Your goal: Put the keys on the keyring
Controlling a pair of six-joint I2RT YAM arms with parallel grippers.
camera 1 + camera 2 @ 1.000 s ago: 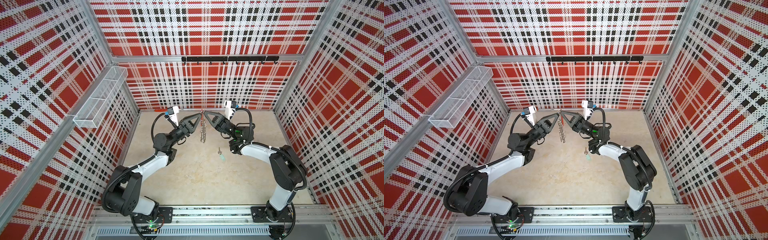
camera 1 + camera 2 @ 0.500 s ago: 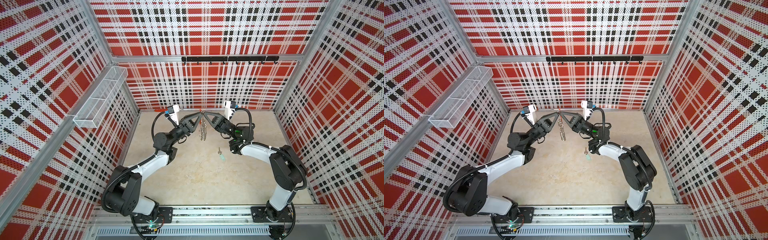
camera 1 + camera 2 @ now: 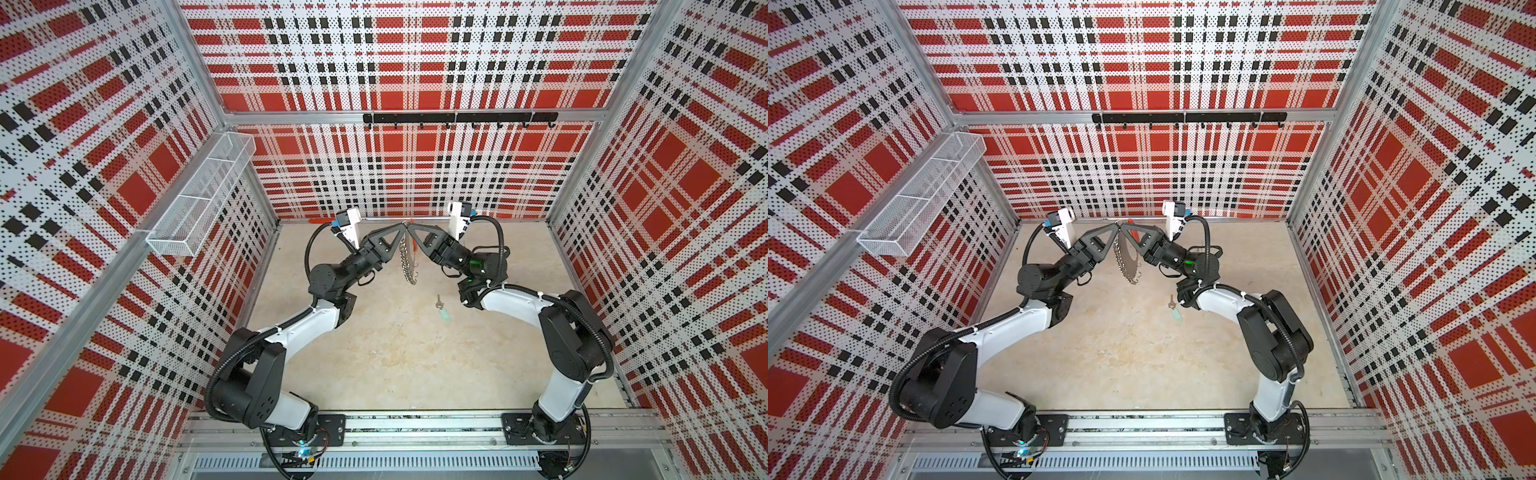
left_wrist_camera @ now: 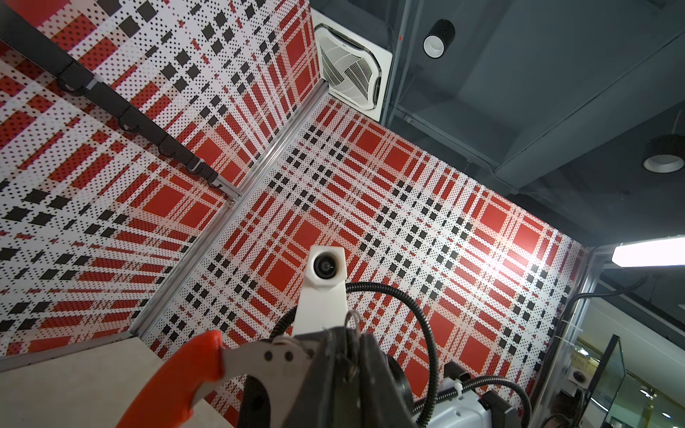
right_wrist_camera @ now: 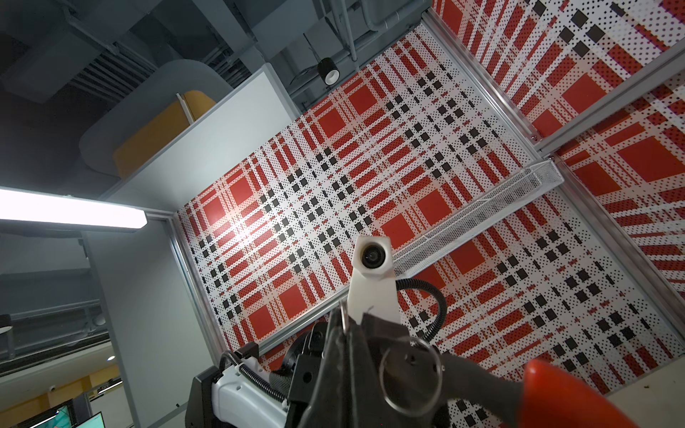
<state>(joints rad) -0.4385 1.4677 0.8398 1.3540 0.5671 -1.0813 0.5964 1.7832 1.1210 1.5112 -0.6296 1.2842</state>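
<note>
The keyring (image 3: 406, 262) (image 3: 1125, 262) hangs upright above the table in both top views, its wire loops dangling. My left gripper (image 3: 400, 227) (image 3: 1116, 226) and right gripper (image 3: 410, 227) (image 3: 1124, 226) meet tip to tip at its top, the right shut on the hoop and the left still closing on it. In the left wrist view the left gripper (image 4: 350, 333) is closing on the thin hoop beside the red section (image 4: 174, 378). The right gripper (image 5: 346, 322) clamps the hoop, near a wire loop (image 5: 409, 374) and the red section (image 5: 563, 392). The keys (image 3: 442, 309) (image 3: 1174, 309), with a teal tag, lie on the table between the two arms.
A white wire basket (image 3: 199, 199) hangs on the left wall. A black hook rail (image 3: 457, 118) runs along the back wall. The beige table (image 3: 395, 353) lies below the raised arms, walled in on three sides by plaid panels.
My left gripper has closed further at the top of the keyring. The right gripper has stayed shut on the hoop in the same place.
</note>
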